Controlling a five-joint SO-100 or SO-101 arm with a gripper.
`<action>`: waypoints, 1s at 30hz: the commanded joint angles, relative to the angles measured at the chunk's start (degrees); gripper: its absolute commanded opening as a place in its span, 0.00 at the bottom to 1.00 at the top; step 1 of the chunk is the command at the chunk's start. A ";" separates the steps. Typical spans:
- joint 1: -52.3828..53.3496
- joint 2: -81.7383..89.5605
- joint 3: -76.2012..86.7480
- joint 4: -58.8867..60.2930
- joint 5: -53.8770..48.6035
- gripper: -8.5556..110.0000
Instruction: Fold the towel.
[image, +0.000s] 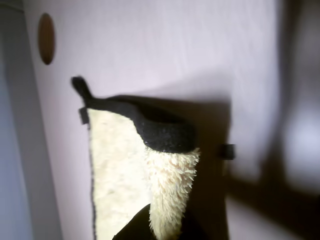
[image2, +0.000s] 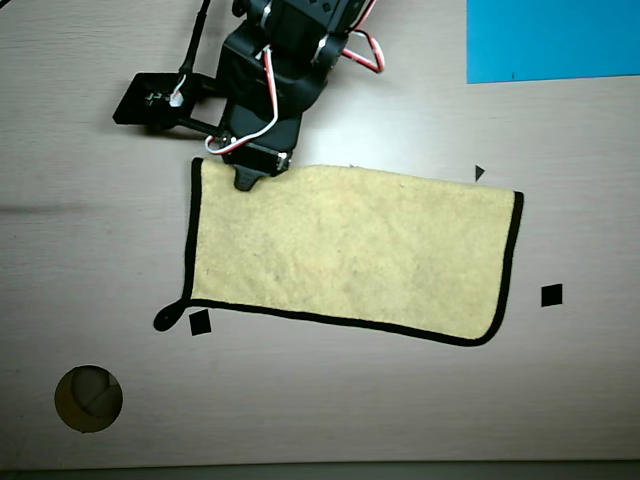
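Note:
The pale yellow fuzzy towel with thin black edge trim lies spread on the table, and its black corner loop is at the lower left. My gripper is at the towel's upper left edge in the overhead view. In the wrist view the towel shows its loop at the upper left. A fuzzy strip with curled black trim rises from it to my gripper at the bottom edge. The jaws look shut on that strip. Most of the fingers are out of view.
A bright blue sheet lies at the top right of the table. Small black square markers sit by the loop and right of the towel. A round hole is in the table at the lower left.

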 joint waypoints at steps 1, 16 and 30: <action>-1.67 4.57 -6.33 3.08 1.05 0.07; -12.74 8.44 -12.92 8.96 -13.89 0.07; -23.73 7.73 -16.87 10.20 -23.12 0.07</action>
